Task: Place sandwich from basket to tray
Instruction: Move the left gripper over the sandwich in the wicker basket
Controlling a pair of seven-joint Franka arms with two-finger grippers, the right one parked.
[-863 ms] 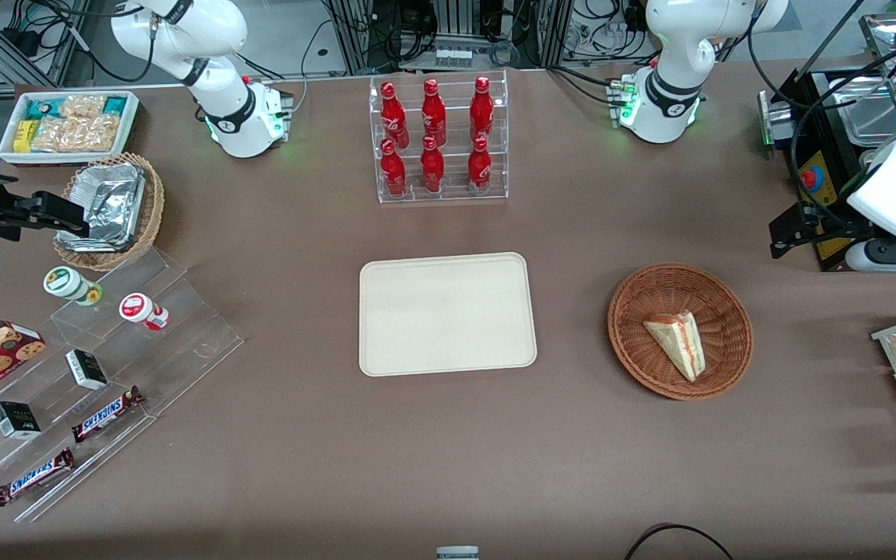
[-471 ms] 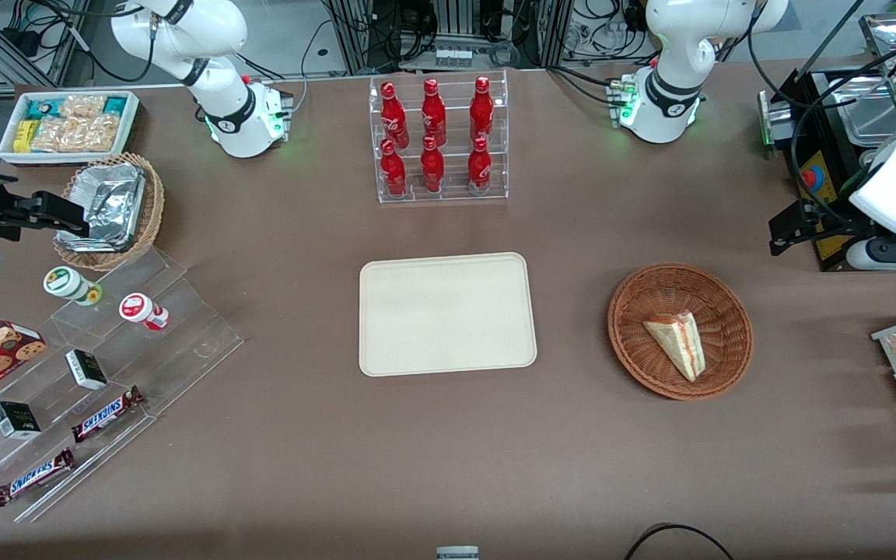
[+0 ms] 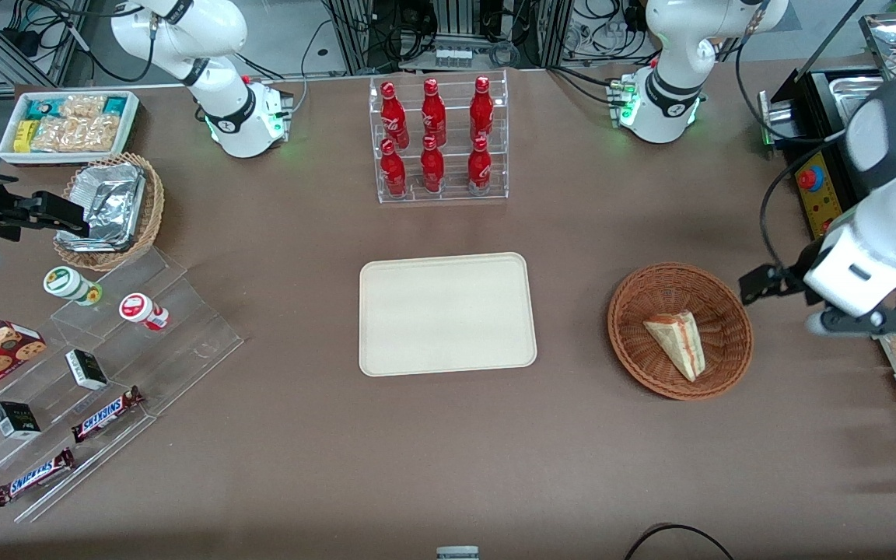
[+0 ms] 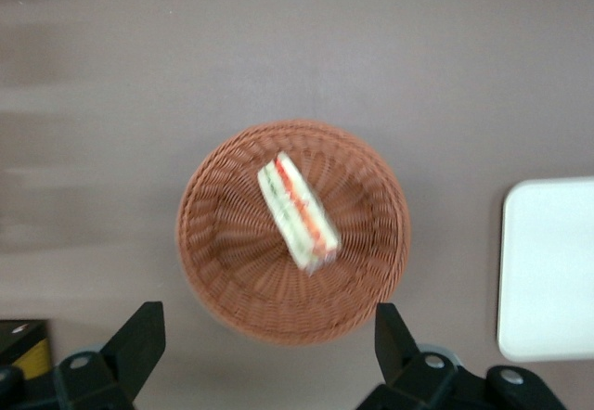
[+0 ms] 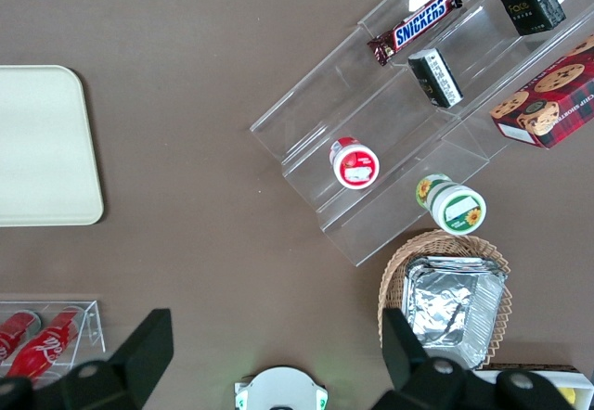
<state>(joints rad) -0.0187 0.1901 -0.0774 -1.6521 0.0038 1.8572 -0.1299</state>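
Hand [image 4: 269, 354] held released, fingers wide, seemingly above basket [image 4: 223, 271] rim. Sandwich [image 4: 297, 211] lies mid-basket, long axis diagonal to finger line; tray [image 3: 448, 313] toward parked arm's end.

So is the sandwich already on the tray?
No, the sandwich lies in the basket; the tray holds nothing, gripper open nearby.

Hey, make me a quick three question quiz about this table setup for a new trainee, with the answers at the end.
1. True or false: the sandwich already lies on the tray.
2. Is the left arm's gripper A) open above the basket, or B) shut on the sandwich?
3. Fill in: six red ___ stand in the clear rack.

Key: 1 false, it lies in the basket. 2 A. 3 bottles.
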